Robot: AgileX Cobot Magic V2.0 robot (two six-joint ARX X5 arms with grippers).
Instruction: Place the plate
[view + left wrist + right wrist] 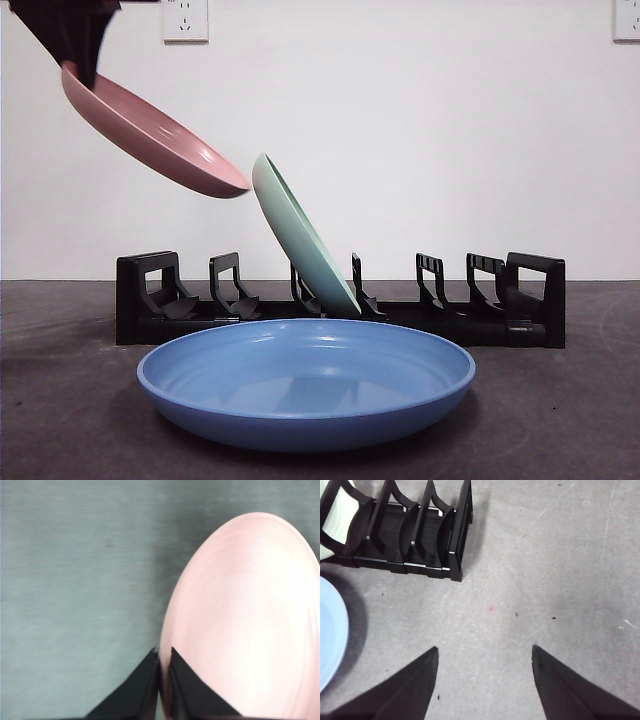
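My left gripper (78,62) comes in at the top left of the front view, shut on the rim of a pink plate (150,130) and holding it tilted in the air above the left end of the black dish rack (340,320). In the left wrist view the jaws pinch the pink plate's (245,625) edge at my gripper (164,665). A green plate (300,235) leans in a middle slot of the rack. A blue plate (305,385) lies flat on the table in front of the rack. My right gripper (485,652) is open and empty over bare table beside the rack's end (420,530).
The rack has free slots left and right of the green plate. The blue plate's edge (330,635) shows in the right wrist view. A white wall with power outlets (185,20) stands behind the table.
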